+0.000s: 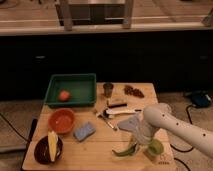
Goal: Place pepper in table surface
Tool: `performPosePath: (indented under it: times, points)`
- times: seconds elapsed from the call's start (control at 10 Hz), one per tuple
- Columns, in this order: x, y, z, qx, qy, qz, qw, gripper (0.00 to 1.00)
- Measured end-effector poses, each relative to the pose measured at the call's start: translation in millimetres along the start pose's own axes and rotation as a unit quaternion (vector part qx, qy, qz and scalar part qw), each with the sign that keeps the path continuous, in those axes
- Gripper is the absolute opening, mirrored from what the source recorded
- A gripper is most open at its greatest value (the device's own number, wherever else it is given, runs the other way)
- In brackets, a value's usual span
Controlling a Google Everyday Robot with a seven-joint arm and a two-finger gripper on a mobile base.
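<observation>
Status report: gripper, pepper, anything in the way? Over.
Gripper low over table surface, near edge. Pepper just below it, touchdown unclear. Pale green object close beside pepper.

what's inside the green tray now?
One small red-orange round item lies in the green tray, left side; nothing covers it. The gripper is elsewhere, low by the pepper at the table surface's front.

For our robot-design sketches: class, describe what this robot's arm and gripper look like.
The arm is a white tube with a rounded joint and a row of small dark dots. The gripper, at the front right of the table surface, looks greyish.
</observation>
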Motion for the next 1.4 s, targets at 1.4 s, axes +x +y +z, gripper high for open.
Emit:
performPosePath:
  times: [1.4]
  points:
    - [1,-8,-12,-0.004,-0.025,-0.028,0.9993,0.80]
